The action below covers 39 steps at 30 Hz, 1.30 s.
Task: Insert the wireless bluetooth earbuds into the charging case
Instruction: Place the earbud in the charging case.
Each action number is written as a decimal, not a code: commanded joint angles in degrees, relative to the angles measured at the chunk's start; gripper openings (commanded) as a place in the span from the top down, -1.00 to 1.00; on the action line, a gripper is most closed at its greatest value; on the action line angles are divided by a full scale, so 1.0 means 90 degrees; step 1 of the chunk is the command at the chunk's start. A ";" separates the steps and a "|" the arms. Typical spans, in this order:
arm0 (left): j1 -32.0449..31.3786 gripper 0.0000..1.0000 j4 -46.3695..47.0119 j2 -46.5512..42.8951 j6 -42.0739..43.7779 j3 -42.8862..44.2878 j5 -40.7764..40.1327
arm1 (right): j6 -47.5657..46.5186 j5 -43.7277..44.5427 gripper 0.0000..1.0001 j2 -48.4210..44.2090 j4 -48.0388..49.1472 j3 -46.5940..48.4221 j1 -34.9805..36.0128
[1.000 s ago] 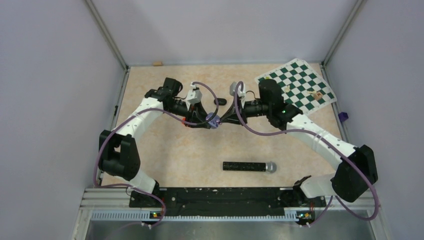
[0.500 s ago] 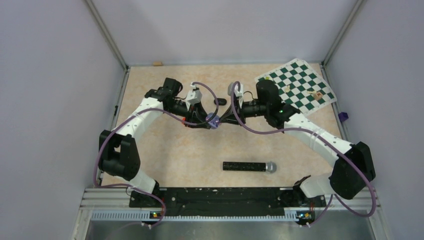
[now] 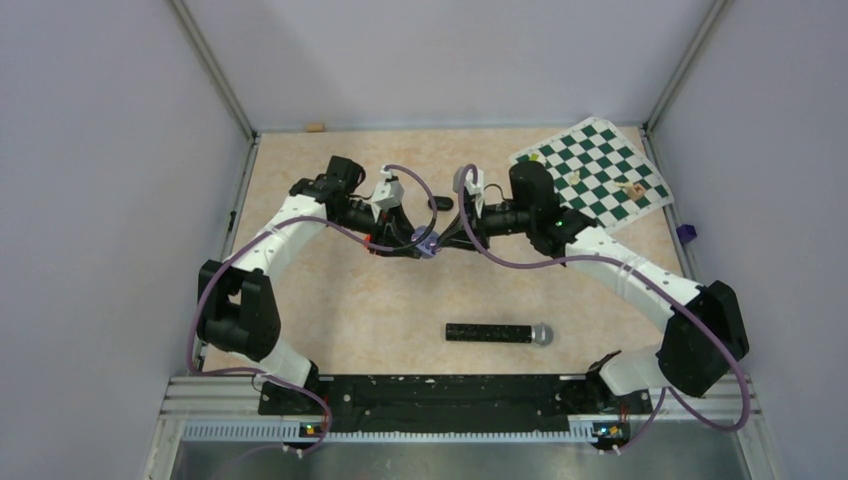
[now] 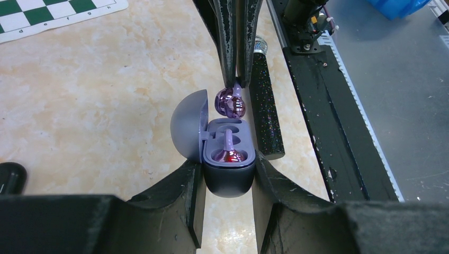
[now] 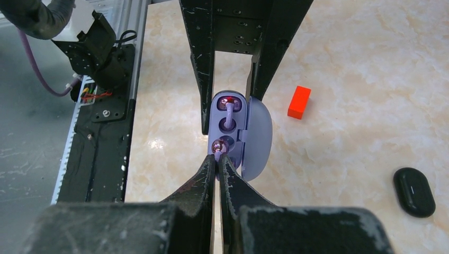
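My wrist views show my left gripper (image 4: pixel 229 170) clamping the open charging case (image 4: pixel 229 182), right gripper (image 5: pixel 217 160) pinching an earbud (image 5: pixel 216 146).

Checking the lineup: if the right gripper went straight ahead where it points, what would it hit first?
Likely the open case, held by the left gripper: the earbud in the right gripper hangs at its empty socket. Depth is unclear.
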 commanded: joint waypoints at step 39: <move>0.0013 1.00 -0.0118 -0.0338 0.0188 0.0114 0.0283 | -0.0128 0.0134 1.00 0.0258 0.0057 0.0113 0.0221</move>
